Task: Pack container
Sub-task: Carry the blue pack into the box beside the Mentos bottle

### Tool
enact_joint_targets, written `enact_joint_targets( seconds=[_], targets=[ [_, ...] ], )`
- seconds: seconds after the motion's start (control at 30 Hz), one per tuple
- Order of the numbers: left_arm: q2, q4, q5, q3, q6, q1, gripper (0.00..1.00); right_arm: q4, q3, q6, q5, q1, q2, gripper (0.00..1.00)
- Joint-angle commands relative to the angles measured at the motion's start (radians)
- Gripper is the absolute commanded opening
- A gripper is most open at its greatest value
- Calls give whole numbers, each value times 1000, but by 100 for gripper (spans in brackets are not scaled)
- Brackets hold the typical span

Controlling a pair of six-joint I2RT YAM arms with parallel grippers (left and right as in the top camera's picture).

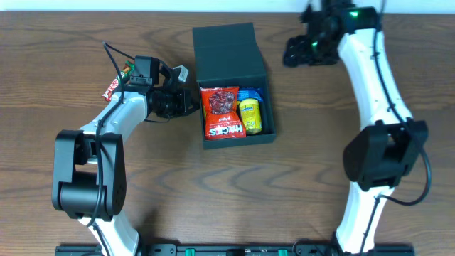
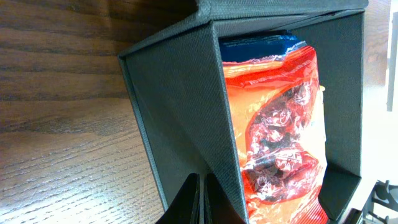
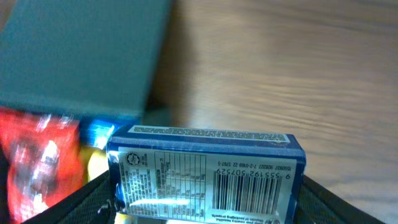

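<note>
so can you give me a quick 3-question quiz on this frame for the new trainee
1. True or false: the container has its lid shut.
2. What does the right gripper hold? A) a spoon B) a blue barcoded box C) nothing
3. Fill in: inside the container, the packet nearest the left arm's side is the ___ one.

Key: 1 false, the flap is open. 2 B. 3 red, the red packet.

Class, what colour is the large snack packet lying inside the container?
Red, with white lettering; the snack packet shows best in the overhead view.
</note>
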Motion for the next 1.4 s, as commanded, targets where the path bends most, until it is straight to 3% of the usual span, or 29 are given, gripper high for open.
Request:
enact_joint_targets(
  seconds=[0.0, 0.27, 0.6, 0.9, 1.1, 1.37],
  targets=[
    [12, 0, 18, -8, -8, -4, 6, -50, 29, -244, -1, 77, 1, 68],
    [12, 0, 17, -8, -7, -2, 6, -165, 24, -375, 113, 266, 1, 68],
    [12, -5, 22, -8, -8, 43, 6, -202, -82, -429, 142, 303, 1, 69],
    [12, -6, 22, -8, -8, 51, 8, -77, -292, -462, 145, 303, 1, 68],
    [12, -6, 21, -8, -8, 51, 9, 6, -305, -512, 195, 304, 1, 69],
    [12, -7, 21, -8, -8, 51, 8, 138, -305, -688, 240, 299, 1, 69]
  ],
)
